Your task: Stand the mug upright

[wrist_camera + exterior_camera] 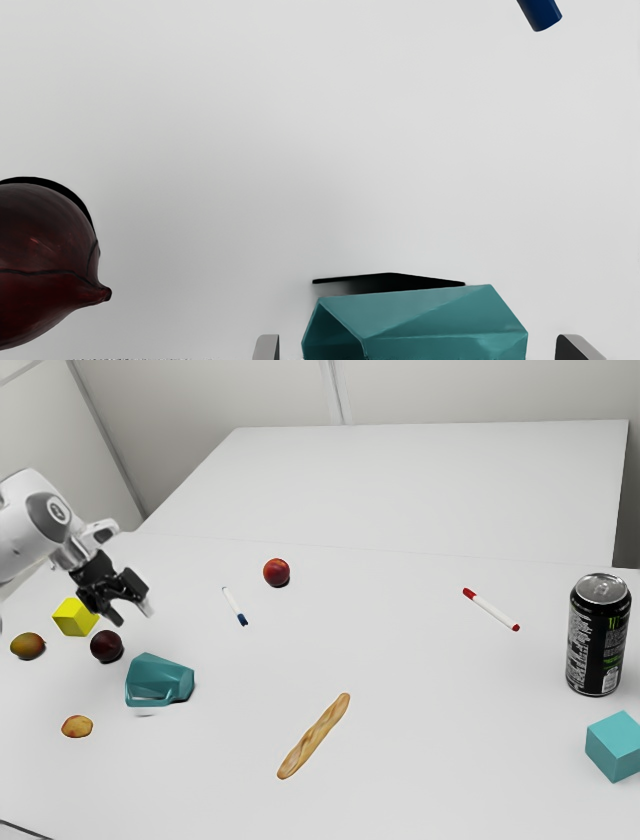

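Observation:
A teal faceted mug (158,680) lies on its side on the white table in the exterior view. Above the table, up and to the exterior view's left of the mug, is the black gripper (132,616), its fingers apart and holding nothing. In the wrist view the mug (425,320) appears between the two fingertips of the open gripper (417,347), with gaps on both sides. The lower part of the mug is cut off there.
A dark red onion (107,646) sits close to the mug, with a yellow cube (76,617) behind it and a mango (28,646) to its left in the exterior view. Around the mug are a small potato-like item (77,727), a baguette (314,736) and a blue-capped marker (234,606).

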